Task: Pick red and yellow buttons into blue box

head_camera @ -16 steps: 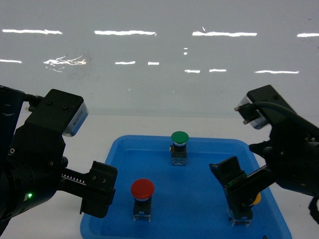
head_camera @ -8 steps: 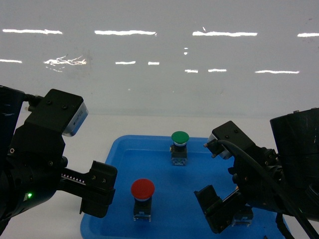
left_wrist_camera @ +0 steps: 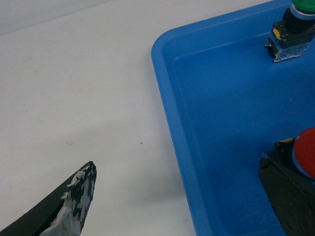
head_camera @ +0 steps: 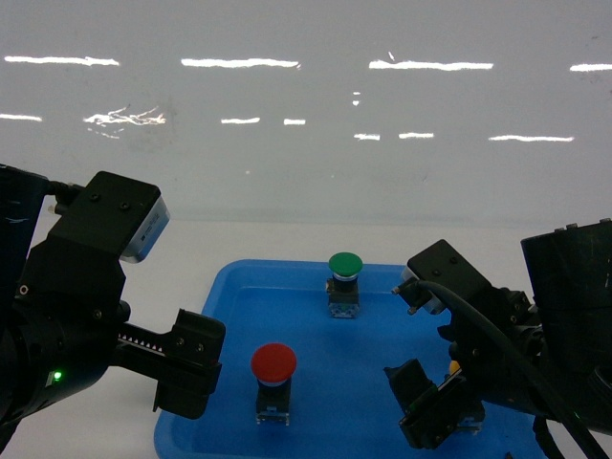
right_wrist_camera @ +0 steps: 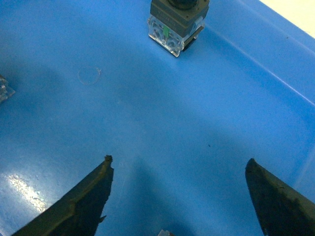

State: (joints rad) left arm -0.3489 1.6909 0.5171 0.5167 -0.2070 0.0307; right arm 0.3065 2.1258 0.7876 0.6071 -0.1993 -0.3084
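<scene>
blue tray still holds both buttons, nothing boxed yet

red button [head_camera: 273, 364] sits near-left in the shallow blue tray [head_camera: 373, 287], cap up on its square base, untouched. green button [head_camera: 344, 265] stands at the far middle of the tray and is not part of the job. the yellow button [head_camera: 453, 367] is down at the near right, only a sliver of yellow showing behind the right arm's bulk in the head view.

right gripper [right_wrist_camera: 179, 196] is low over the tray floor, fingers spread wide apart, and the right wrist view shows blue tray bottom between them with just a tiny corner of something clear at the bottom edge, likely the yellow button's base, though too little shows to be sure. nothing is held.

left gripper [left_wrist_camera: 182, 199] hangs at the tray's near-left edge, fingers apart, one finger over the white table [left_wrist_camera: 74, 88] and the other just beside the red cap, not closed on it.

the blue box is not in any view. so by my read: zero of two delivered, both picks and both drops still to come, with the right arm seemingly lining up on yellow first.
</scene>
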